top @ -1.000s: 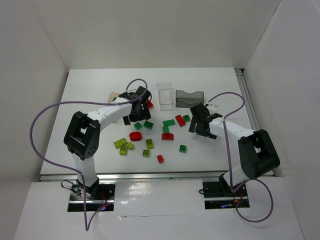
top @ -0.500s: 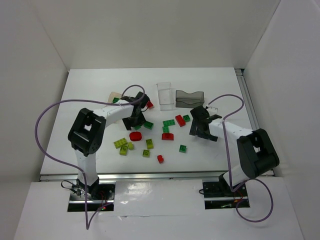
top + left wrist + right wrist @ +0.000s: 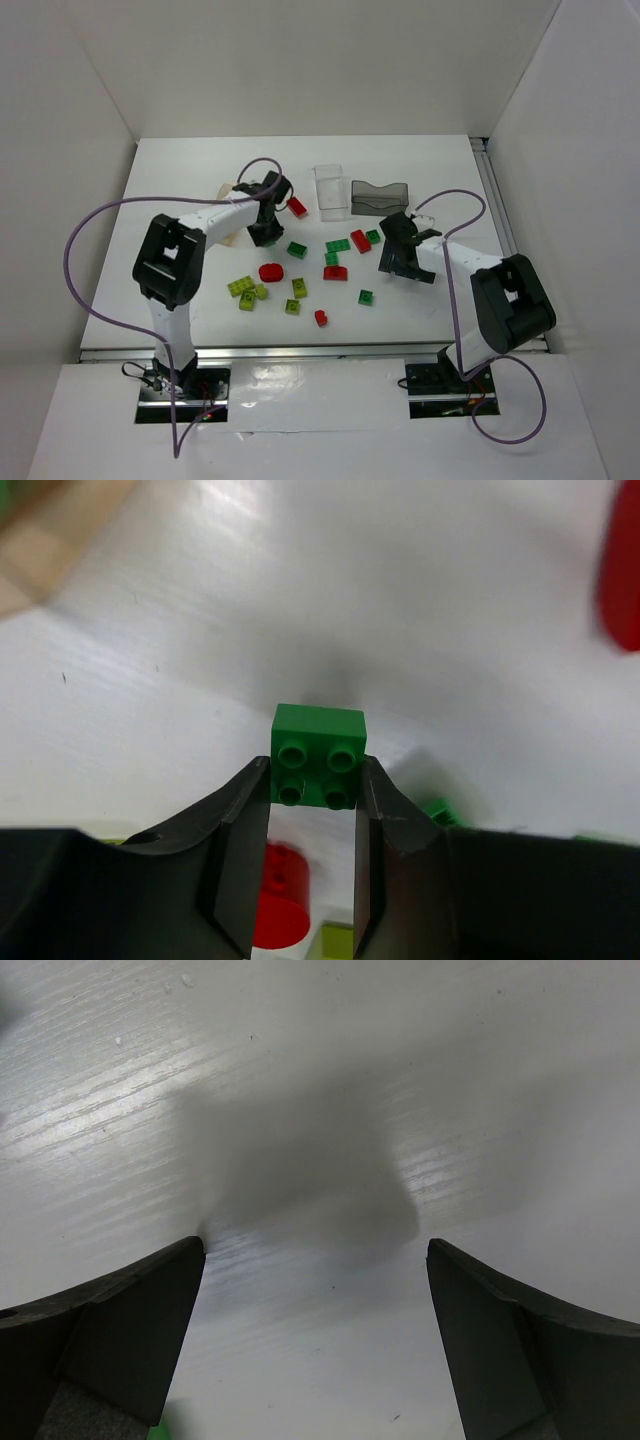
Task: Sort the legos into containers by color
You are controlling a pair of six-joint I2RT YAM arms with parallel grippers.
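Observation:
My left gripper (image 3: 265, 230) is shut on a dark green four-stud lego (image 3: 318, 755), pinched at its lower half between both fingers (image 3: 240, 830). It hangs close to the tan container (image 3: 229, 190), whose corner shows in the left wrist view (image 3: 40, 540). The clear container (image 3: 329, 190) and the smoky grey container (image 3: 380, 196) stand at the back. Red, green and lime legos lie scattered mid-table, among them a red round one (image 3: 271, 271), a green one (image 3: 297, 249) and a lime one (image 3: 240, 286). My right gripper (image 3: 398, 262) stands open over bare table (image 3: 315, 1260).
A red lego (image 3: 297, 207) lies just right of my left gripper, between the tan and clear containers. White walls close the table in at the back and both sides. My left arm's purple cable (image 3: 100, 225) loops over the left part of the table.
My left gripper dropped onto a dark green lego, shut on it and moved back and left with it toward the tan container. The right arm has hardly moved.

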